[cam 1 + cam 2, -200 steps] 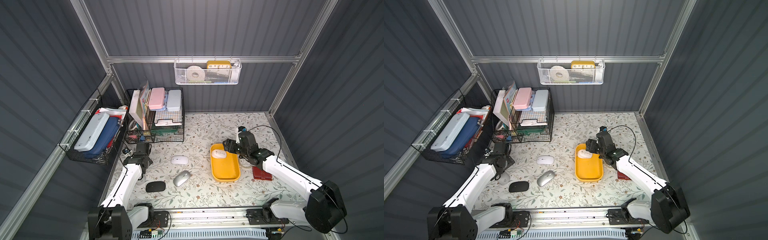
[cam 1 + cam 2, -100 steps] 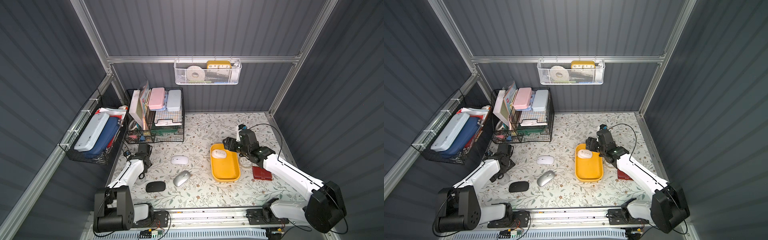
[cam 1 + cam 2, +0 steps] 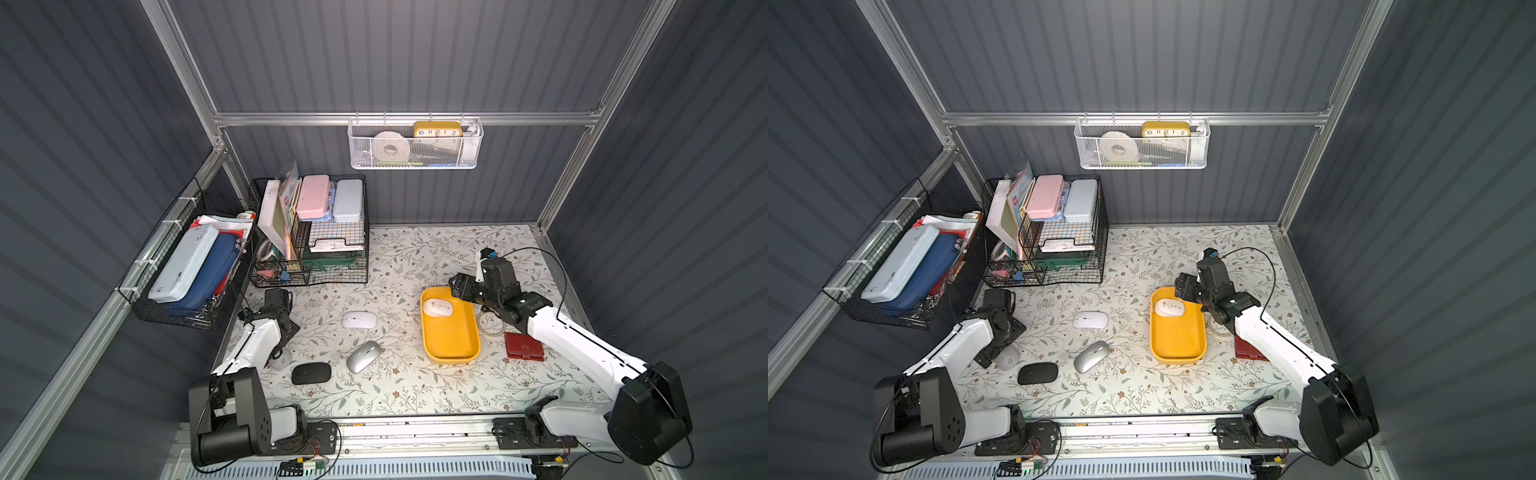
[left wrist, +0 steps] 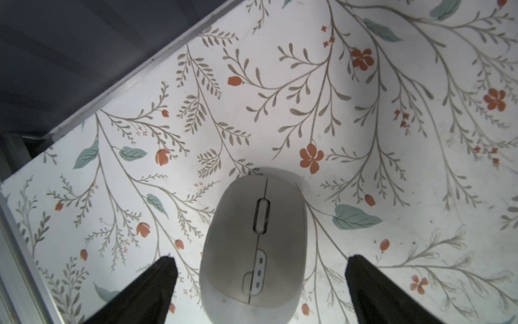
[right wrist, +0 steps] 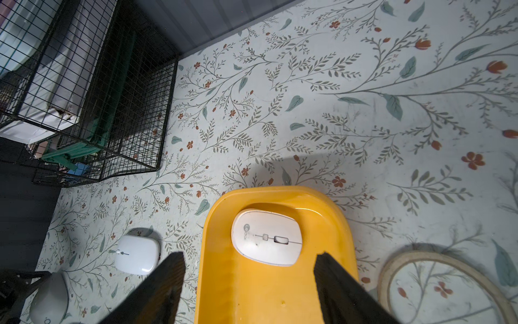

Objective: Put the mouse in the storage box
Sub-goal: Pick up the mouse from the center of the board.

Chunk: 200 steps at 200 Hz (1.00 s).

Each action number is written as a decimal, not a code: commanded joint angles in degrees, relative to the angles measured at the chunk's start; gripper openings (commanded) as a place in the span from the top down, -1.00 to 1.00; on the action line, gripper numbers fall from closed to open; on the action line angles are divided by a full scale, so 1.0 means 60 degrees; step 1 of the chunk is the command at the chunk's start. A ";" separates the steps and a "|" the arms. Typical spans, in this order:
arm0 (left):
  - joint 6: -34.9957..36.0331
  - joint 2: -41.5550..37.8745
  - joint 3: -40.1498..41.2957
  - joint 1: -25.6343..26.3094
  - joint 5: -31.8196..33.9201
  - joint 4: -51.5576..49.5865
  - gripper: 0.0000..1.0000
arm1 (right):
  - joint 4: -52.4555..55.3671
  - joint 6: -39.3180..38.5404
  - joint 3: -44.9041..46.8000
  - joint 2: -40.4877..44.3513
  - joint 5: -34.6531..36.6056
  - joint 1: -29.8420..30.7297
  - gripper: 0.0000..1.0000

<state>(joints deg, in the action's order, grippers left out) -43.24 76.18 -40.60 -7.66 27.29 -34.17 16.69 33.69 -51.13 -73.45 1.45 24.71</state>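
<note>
My right hand [image 5: 249, 254]: fingers spread, pinching nothing, hovering over the 12 o'clock end of the storage box [image 3: 451, 345]; the cream-white mouse [image 3: 437, 308] lies flat on the box floor at that end, clear of both fingers, at about 8 o'clock from my hand in a top view. My left hand [image 4: 260, 257]: fingers spread wide, one on each side of a pale grey mouse [image 4: 253, 244] sitting on the desk [image 3: 407, 266] near its 9 o'clock edge, neither finger touching it. Between my hands lie a glossy white mouse [image 3: 359, 320], a silver mouse [image 3: 364, 356] and a black mouse [image 3: 311, 373], all outside the box.
</note>
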 commanded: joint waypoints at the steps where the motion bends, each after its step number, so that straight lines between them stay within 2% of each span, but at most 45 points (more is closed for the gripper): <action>1: -0.0126 0.0233 0.0079 -0.0078 -0.0453 0.0037 -0.99 | -0.0059 0.0011 -0.0193 0.0015 -0.0110 -0.0046 -0.56; 150: 0.0250 0.1563 -0.0326 -0.0579 -0.1368 0.0219 -0.99 | -0.0100 0.0067 0.0026 0.0241 -0.0300 -0.0320 -0.52; 200: 0.0521 0.1792 -0.0336 -0.0814 -0.1803 0.0422 -0.80 | -0.0018 0.0042 0.0071 0.0457 -0.0406 -0.0843 -0.51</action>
<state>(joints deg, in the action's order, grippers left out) -41.93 85.08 -42.33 -11.81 18.50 -30.85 17.15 33.82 -51.11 -72.18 -0.05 20.93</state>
